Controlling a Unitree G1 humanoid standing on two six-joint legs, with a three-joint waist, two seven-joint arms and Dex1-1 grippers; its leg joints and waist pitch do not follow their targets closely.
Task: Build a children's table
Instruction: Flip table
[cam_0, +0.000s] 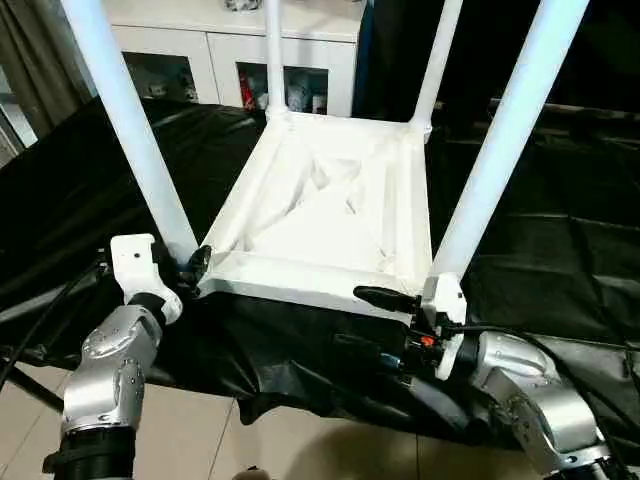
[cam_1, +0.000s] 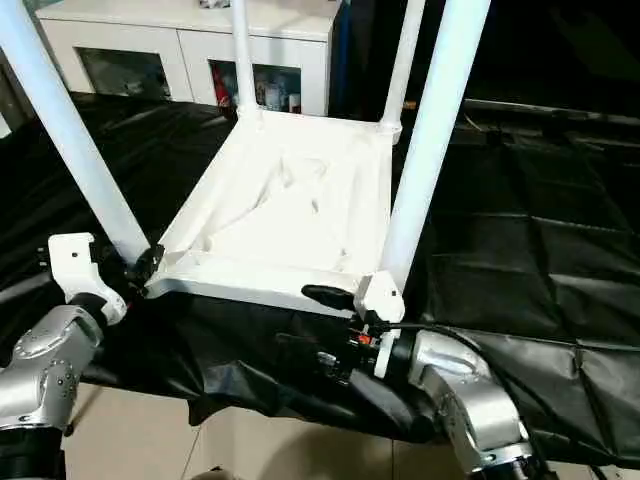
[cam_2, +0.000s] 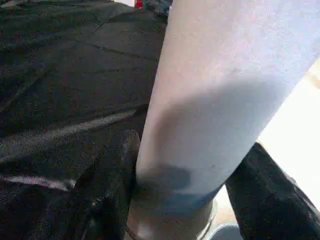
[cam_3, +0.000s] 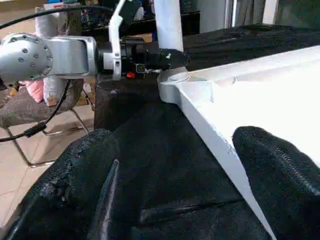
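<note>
The children's table lies upside down on the black cloth, its white tabletop (cam_0: 320, 215) showing its ribbed underside. Four white legs stand up from the corner sockets. My left gripper (cam_0: 190, 268) holds the base of the near-left leg (cam_0: 135, 120). In the left wrist view both black fingers (cam_2: 115, 185) press against that leg (cam_2: 220, 90). My right gripper (cam_0: 375, 322) is open at the near rim, beside the near-right leg (cam_0: 505, 140). One of its fingers is on the tabletop side of the rim and the other in front of it. The right wrist view shows the rim (cam_3: 215, 135) between its fingers (cam_3: 280, 170).
The black-draped work table (cam_0: 560, 230) spreads around the tabletop, with its front edge close to both wrists. A white cabinet (cam_0: 230, 50) stands behind it. Tiled floor (cam_0: 300, 440) lies below the front edge. Black cables (cam_0: 40, 310) hang beside my left arm.
</note>
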